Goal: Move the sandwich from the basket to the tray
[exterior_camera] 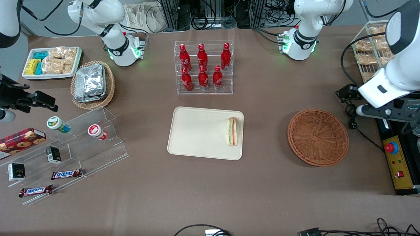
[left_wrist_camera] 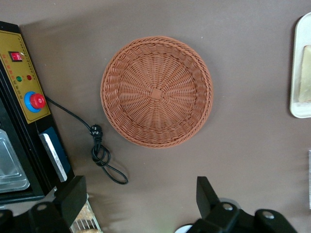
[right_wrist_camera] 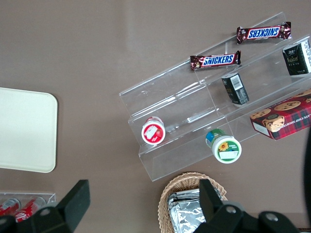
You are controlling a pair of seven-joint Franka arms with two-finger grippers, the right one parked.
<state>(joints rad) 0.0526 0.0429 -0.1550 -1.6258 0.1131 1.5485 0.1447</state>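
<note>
Front & wrist views, brown surface [exterior_camera: 262, 183]. Sandwich [exterior_camera: 232, 131]: 1 wedge, lying on the cream tray [exterior_camera: 197, 131], just inside the tray's short rim nearest the basket [exterior_camera: 318, 137]; filling edge up, orange-red & green layers visible. Basket: 1 round reddish-brown wicker bowl, nothing in it, well apart from tray, toward the working arm's end of the surface. Gripper [left_wrist_camera: 138, 196]: released, the 2 black fingers [left_wrist_camera: 206, 194] spread wide w/ nothing between them, hovering above the surface near the basket rim, at the working arm's end; not touching basket or sandwich.

Surroundings: clear acrylic rack [exterior_camera: 204, 68] w/ 6 red cola bottles in 2 rows of 3, farther from the front camera than the tray. Yellow-faced control box [exterior_camera: 397, 162] w/ 1 red stop button [exterior_camera: 389, 147] beside the basket, a black cable [left_wrist_camera: 99, 150] knotted on the surface between box & basket. Wire rack [exterior_camera: 369, 49] of tan snack packs near the working arm.

Toward the parked arm's end: stepped acrylic stand [exterior_camera: 72, 154] carrying 2 Snickers bars [exterior_camera: 66, 174], 2 small dark cartons [exterior_camera: 53, 154], 2 lidded cups [exterior_camera: 97, 131] & 1 red cookie box [exterior_camera: 21, 140]; tan wicker basket of foil packs [exterior_camera: 92, 83]; white snack tray [exterior_camera: 51, 62] w/ tan, yellow & teal packs. Nothing lies between tray & reddish basket.
</note>
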